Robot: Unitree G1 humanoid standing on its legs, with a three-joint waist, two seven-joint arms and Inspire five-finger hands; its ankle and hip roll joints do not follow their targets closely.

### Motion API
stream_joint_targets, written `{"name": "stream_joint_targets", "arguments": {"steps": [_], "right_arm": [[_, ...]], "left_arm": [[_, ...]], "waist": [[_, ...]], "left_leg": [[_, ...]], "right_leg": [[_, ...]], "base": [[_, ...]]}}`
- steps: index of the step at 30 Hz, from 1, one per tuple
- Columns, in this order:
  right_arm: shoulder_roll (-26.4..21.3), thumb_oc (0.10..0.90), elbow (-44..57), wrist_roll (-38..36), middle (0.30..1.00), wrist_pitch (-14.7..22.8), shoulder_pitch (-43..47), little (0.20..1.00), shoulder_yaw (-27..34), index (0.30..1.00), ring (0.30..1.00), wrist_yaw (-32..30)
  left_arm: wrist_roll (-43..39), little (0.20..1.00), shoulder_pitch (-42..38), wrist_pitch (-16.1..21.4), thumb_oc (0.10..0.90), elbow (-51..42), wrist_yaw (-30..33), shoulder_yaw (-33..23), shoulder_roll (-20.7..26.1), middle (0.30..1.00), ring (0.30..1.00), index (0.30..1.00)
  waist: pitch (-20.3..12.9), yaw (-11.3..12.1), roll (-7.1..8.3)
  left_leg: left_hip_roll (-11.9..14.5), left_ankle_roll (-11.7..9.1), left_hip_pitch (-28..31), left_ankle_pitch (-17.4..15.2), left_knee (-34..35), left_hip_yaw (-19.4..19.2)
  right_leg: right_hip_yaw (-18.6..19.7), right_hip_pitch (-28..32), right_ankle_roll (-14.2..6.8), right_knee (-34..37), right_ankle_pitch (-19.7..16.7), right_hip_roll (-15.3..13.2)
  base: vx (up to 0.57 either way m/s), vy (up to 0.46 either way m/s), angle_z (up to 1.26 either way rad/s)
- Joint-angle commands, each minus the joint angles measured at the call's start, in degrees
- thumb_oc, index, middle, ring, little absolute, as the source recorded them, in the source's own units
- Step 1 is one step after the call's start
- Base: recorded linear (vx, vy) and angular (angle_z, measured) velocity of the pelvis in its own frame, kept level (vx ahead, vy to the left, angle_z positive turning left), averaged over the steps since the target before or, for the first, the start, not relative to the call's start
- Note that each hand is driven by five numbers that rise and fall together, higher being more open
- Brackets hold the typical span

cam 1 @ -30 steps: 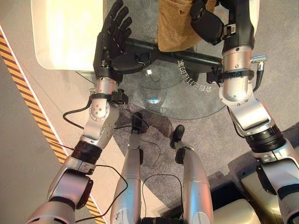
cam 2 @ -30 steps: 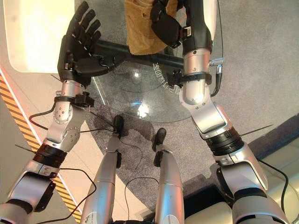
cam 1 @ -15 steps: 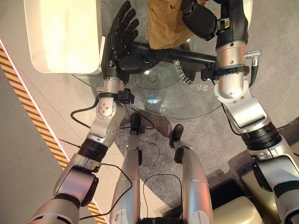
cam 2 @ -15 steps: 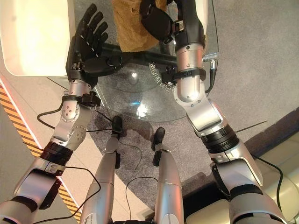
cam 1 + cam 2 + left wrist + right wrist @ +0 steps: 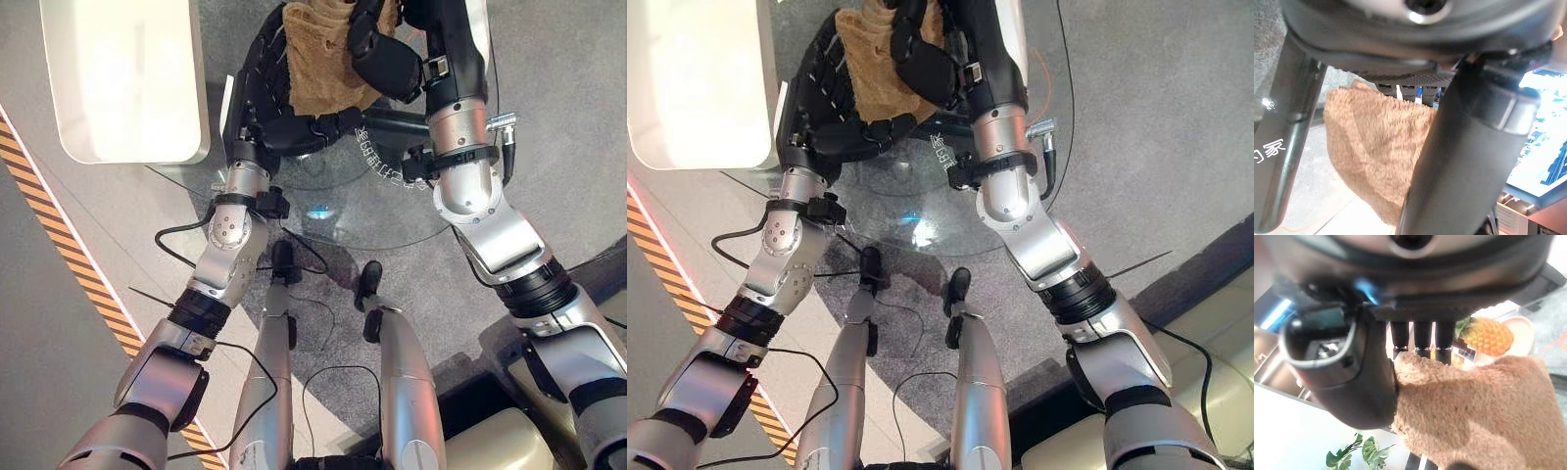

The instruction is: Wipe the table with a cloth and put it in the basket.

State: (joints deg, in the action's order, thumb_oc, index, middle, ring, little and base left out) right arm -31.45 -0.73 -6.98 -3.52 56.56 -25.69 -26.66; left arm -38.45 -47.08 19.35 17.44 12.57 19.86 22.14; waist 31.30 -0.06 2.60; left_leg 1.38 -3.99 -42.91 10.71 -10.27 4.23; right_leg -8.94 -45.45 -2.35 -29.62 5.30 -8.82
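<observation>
A brown fluffy cloth (image 5: 318,59) hangs above the round glass table (image 5: 392,211). My right hand (image 5: 382,61) is shut on its upper right part, and in the right wrist view the thumb (image 5: 1352,382) pinches the cloth (image 5: 1474,416) against the fingers. My left hand (image 5: 257,98) is open beside the cloth's left edge. Its fingers lie along the cloth and its thumb reaches under the lower edge. In the left wrist view the cloth (image 5: 1376,156) hangs just past that hand.
A white rounded-corner surface (image 5: 127,78) stands to the left of the glass table. A dark bar (image 5: 397,122) runs under the glass. Yellow-black striped tape (image 5: 59,264) crosses the floor at left. A pineapple (image 5: 1488,335) shows beyond the cloth in the right wrist view.
My left hand has moved right, from apart from the cloth to against its left side. My right hand has carried the cloth slightly left. The camera view has shifted too.
</observation>
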Motion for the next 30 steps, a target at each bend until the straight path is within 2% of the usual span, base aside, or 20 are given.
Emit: {"name": "stream_joint_targets", "arguments": {"steps": [1,16,30], "right_arm": [[1.27,0.100,13.85,-0.90,0.300,9.25,13.00,0.200,4.66,0.300,0.300,-0.04],[2.32,0.100,14.85,-0.76,0.300,9.38,13.33,0.200,4.34,0.300,0.300,1.08],[2.59,0.100,15.13,-2.43,0.300,9.88,14.15,0.200,4.02,0.300,0.300,1.99]], "left_arm": [[2.88,0.900,-8.12,5.62,0.800,-3.11,-0.30,0.36,-1.55,0.900,0.900,0.900],[5.31,0.900,-8.51,5.60,0.800,-1.70,0.72,1.06,-2.36,0.900,0.900,0.900],[10.67,0.900,-9.82,6.10,0.800,0.75,4.33,2.06,-0.74,0.900,0.900,0.900]], "waist": [[-1.50,0.90,2.21],[-1.50,0.62,1.96],[-1.50,0.59,1.83]], "left_leg": [[-1.48,1.98,4.41,-8.06,-5.61,-5.25],[-1.33,1.85,4.68,-7.72,-5.17,-5.41],[-1.17,1.72,5.00,-7.51,-4.96,-5.43]], "right_leg": [[1.59,7.25,-1.39,12.06,-6.86,3.10],[1.81,7.47,-1.31,12.32,-6.86,3.08],[1.87,7.72,-1.29,12.36,-6.90,3.03]], "base": [[0.00,0.000,0.00],[0.00,0.000,0.00],[0.00,0.000,0.00]]}}
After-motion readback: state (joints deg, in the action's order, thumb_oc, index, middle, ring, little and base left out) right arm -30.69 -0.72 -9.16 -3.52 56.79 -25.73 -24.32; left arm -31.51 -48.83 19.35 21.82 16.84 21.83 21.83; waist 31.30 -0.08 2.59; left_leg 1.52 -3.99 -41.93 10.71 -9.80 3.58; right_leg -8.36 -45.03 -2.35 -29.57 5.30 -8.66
